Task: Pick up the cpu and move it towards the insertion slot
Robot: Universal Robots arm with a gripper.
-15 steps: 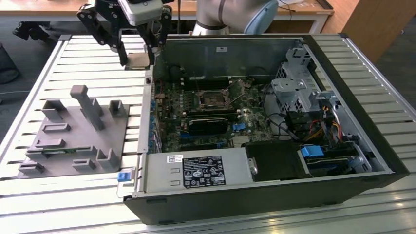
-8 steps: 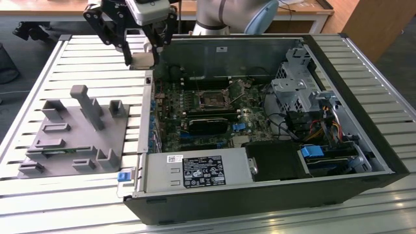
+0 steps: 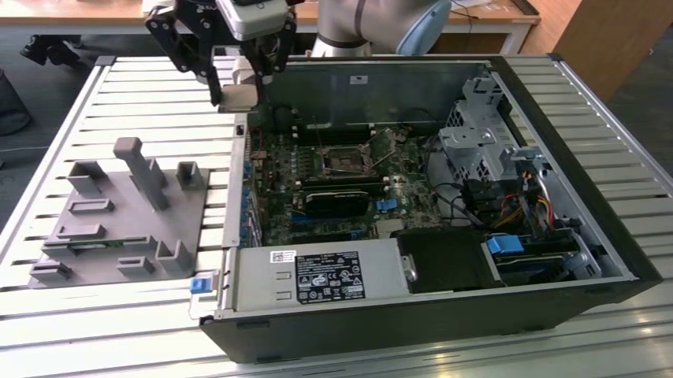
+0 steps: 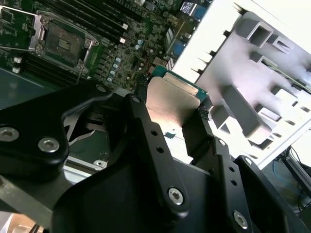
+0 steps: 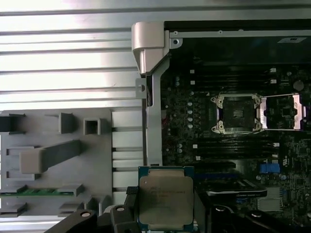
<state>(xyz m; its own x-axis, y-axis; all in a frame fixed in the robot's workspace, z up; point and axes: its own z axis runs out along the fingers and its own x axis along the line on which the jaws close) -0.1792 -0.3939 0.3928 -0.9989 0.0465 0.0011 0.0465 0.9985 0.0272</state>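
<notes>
You've got the cpu (image 5: pixel 165 201) pinched by its edges in the gripper (image 4: pixel 172 109), up over the case wall short of the insertion slot (image 5: pixel 238 113); it's light, stiff, slick-topped, fragile underneath, so edge grip only.

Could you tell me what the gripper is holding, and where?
The gripper holds the flat silver-topped square cpu by two opposite edges.

even daylight fills the exterior view. in the second wrist view the table around the grey plastic holder tray with upright posts (image 4: pixel 252 92) washes out white, and glare streaks the shiny silver square cpu (image 4: pixel 171 104); the near black gripper stays sharp.
</notes>
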